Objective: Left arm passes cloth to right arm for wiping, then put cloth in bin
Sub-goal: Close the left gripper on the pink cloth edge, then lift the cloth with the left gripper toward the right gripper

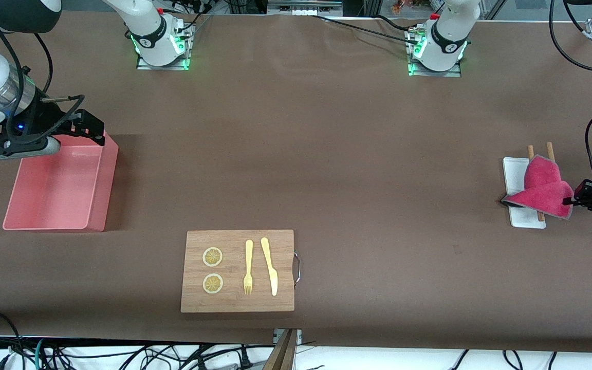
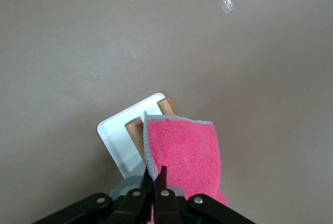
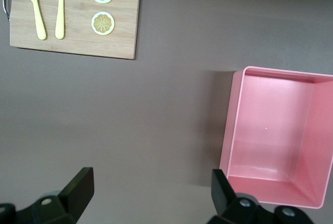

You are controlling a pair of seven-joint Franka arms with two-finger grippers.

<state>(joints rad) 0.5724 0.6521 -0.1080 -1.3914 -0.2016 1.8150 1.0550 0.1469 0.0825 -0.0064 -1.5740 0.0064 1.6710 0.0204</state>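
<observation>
left tool (image 1: 573, 201) at frame right edge, clamped on the cloth (image 1: 542, 190), draped over white tray (image 1: 513, 169) and two wooden sticks (image 1: 531, 151). right tool (image 1: 90, 126) spread apart over the bin (image 1: 95, 205), upper left. board (image 1: 238, 303) low centre.

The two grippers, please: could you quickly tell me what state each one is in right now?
Left gripper: closed on the cloth, over the white tray.
Right gripper: open, holding nothing, above the bin.

High front camera faces both bases; wrist cameras look down, sharing the table (image 1: 327, 154).
</observation>
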